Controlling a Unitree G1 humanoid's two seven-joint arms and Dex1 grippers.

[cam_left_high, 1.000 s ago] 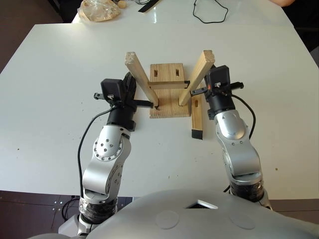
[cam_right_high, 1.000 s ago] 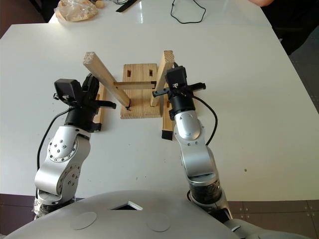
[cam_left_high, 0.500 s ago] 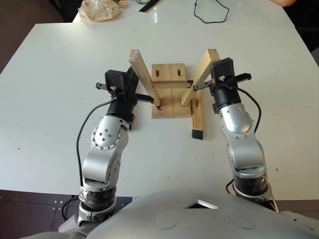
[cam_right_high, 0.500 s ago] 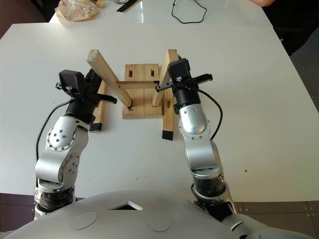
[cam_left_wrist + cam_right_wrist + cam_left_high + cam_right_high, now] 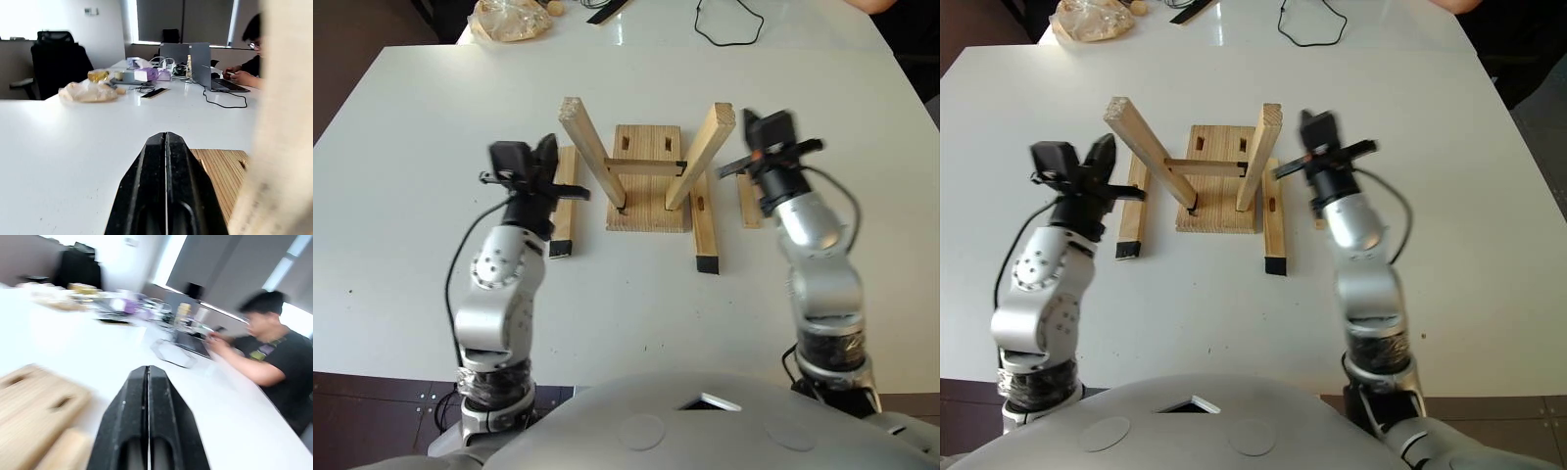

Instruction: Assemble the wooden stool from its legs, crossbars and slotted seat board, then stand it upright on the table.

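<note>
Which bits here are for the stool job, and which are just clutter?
Job: seat board, left upright leg, right upright leg, crossbar, left loose leg, right loose leg, short wooden piece.
Clutter: bag, cable.

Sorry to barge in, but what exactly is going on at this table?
A robot is midway through putting furniture together. The seat board lies flat on the table with two upright legs standing on it, joined by a crossbar. Two loose legs lie beside the board, one on each side. The left claw and right claw are both shut and empty, one out to each side of the board.
</note>
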